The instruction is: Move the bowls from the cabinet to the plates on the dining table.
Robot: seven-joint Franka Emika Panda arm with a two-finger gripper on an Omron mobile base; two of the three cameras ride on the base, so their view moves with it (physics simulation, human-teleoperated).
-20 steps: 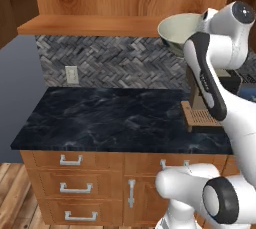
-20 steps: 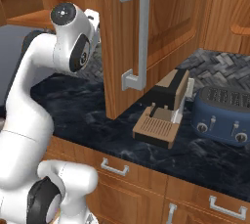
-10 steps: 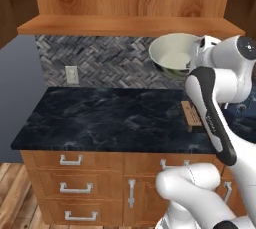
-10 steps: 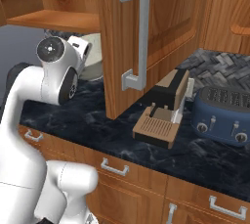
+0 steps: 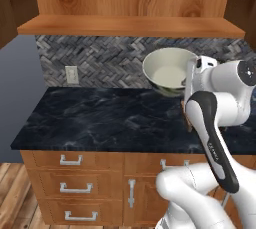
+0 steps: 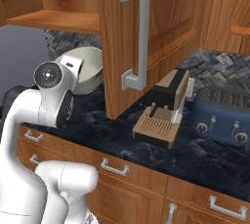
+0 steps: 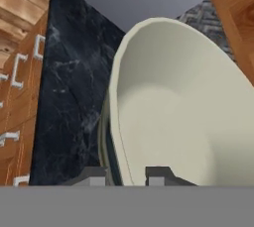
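A deep cream bowl (image 5: 169,70) with a dark mottled outside hangs tilted above the counter, below the cabinet's wooden shelf (image 5: 130,25). My gripper (image 5: 187,79) is shut on its right rim. In the right base view the bowl (image 6: 87,71) sits behind my hand, left of the open cabinet door (image 6: 161,27) with its grey bar handle (image 6: 135,32). In the hand view the bowl (image 7: 183,107) lies close up, and my gripper (image 7: 126,176) pinches its rim, one fingertip on each side. Plates and dining table are out of view.
Below lies a black marble wall counter (image 5: 100,118) over wooden drawers (image 5: 70,160). A wood-coloured appliance (image 6: 163,113) and a blue toaster (image 6: 222,115) stand on it to the right. A herringbone backsplash with an outlet (image 5: 72,74) backs the counter.
The arm has folded down and carried the bowl from shelf height to a spot lower and nearer, just above the counter. The base has not moved.
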